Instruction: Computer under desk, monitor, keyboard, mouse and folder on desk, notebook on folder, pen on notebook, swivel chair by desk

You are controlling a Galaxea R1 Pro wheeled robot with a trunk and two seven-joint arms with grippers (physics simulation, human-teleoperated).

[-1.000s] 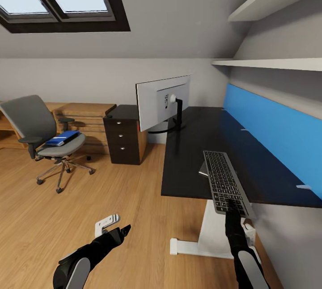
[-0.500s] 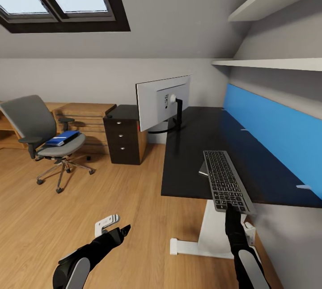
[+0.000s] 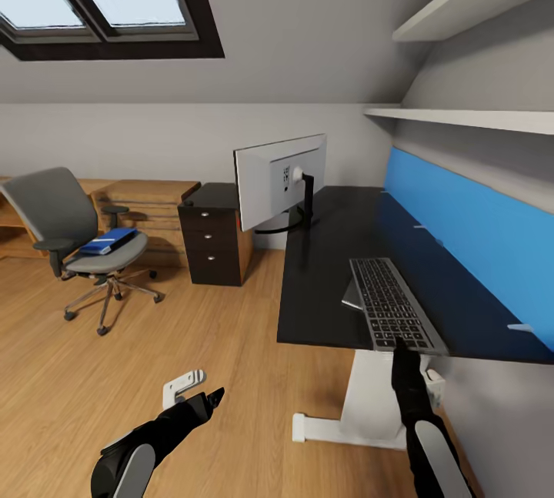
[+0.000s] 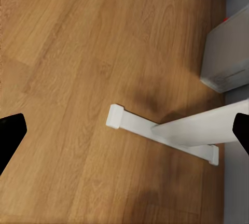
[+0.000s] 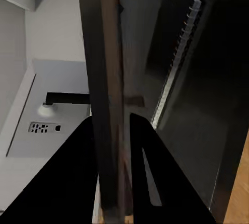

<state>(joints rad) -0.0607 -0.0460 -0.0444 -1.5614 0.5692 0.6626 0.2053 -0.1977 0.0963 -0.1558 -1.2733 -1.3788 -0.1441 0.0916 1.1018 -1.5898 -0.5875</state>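
keyboard point(image 3: 392, 305) held above counter point(image 3: 331, 252) near edge, partly over a grey notebook | right claw point(image 3: 401, 345) pinches its near short end | judged light, stiff, slim; far end may sag | left claw point(image 3: 201, 398) spread, idle.

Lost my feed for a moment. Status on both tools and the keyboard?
Right tool shut on keyboard, keyboard over the desk, one end past its near edge. Left tool open, empty, over floor. Notebook under keyboard's side.
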